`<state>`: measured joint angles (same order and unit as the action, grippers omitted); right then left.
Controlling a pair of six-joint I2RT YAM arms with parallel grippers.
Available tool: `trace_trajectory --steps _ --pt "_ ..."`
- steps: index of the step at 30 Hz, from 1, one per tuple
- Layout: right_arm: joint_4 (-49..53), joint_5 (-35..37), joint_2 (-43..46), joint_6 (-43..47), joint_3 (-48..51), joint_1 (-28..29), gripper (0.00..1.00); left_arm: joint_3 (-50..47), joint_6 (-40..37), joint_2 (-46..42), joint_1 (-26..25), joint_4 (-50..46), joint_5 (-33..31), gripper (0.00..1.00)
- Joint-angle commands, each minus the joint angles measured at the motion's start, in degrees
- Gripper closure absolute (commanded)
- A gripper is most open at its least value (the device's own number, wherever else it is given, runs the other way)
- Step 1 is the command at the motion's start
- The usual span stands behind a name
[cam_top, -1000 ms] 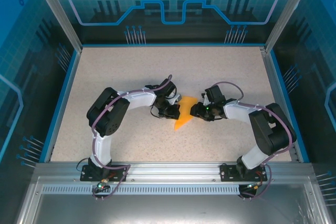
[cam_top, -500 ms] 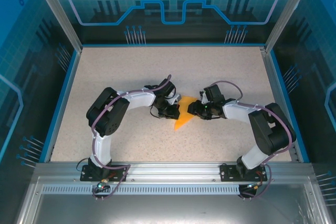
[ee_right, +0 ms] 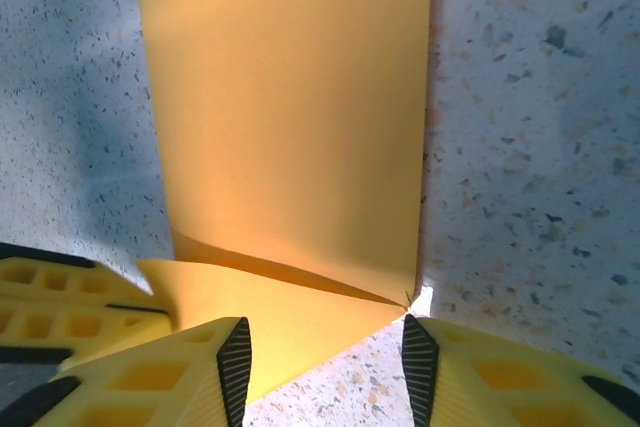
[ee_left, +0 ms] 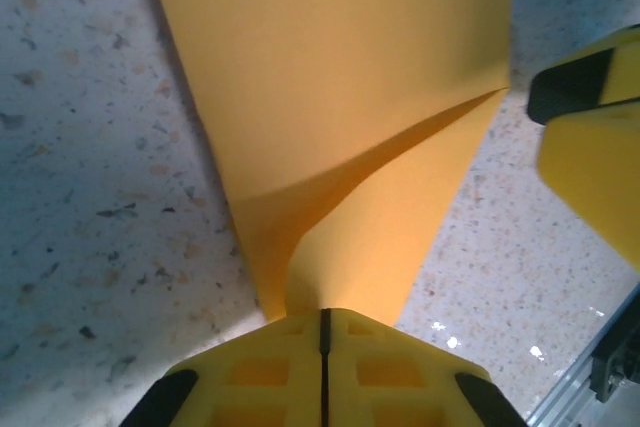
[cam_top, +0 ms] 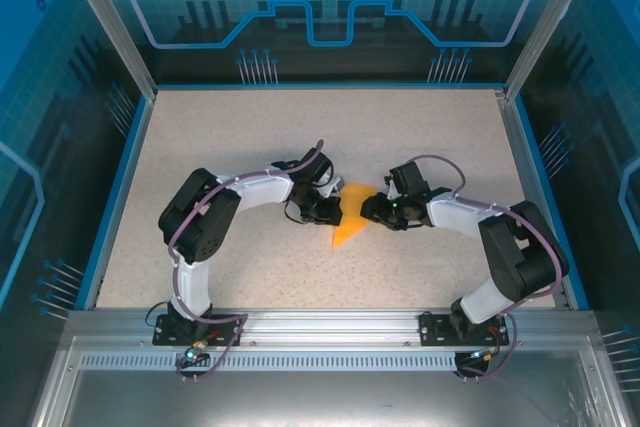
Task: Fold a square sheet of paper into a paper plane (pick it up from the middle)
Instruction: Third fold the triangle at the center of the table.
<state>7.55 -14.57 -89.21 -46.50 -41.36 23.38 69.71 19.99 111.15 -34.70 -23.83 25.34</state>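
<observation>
The square sheet of paper is orange and folded into a pointed shape, lying at the middle of the table. My left gripper is on its left side, shut on a raised flap of the paper; the flap curves up into the closed left gripper. My right gripper sits low at the paper's right edge. In the right wrist view the right gripper is open, its black-padded fingertips straddling a folded corner of the paper without pinching it.
The speckled table is bounded by a blue rim and aluminium frame posts. The arm bases are bolted to the near rail. A right gripper finger shows in the left wrist view, close beside the paper.
The right gripper's jaws have widened slightly and it has shifted a little at the paper's edge. The left gripper keeps its hold on the flap; its elbow moved slightly left.
</observation>
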Motion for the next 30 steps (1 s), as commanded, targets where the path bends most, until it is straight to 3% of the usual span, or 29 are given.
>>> trace_trajectory --steps 1,18,30 --pt "1.9 0.9 1.8 0.1 0.0 1.0 0.52 2.5 0.0 -2.8 0.2 -2.7 -0.2 0.91" --pt "-2.0 -1.7 -0.2 -2.2 0.2 0.8 0.48 3.0 -1.9 0.9 0.3 -3.5 -2.5 0.87" --pt "1.8 1.7 -1.6 -1.0 -1.1 1.0 0.47 2.1 -2.1 1.5 0.4 -2.8 -2.1 0.88"
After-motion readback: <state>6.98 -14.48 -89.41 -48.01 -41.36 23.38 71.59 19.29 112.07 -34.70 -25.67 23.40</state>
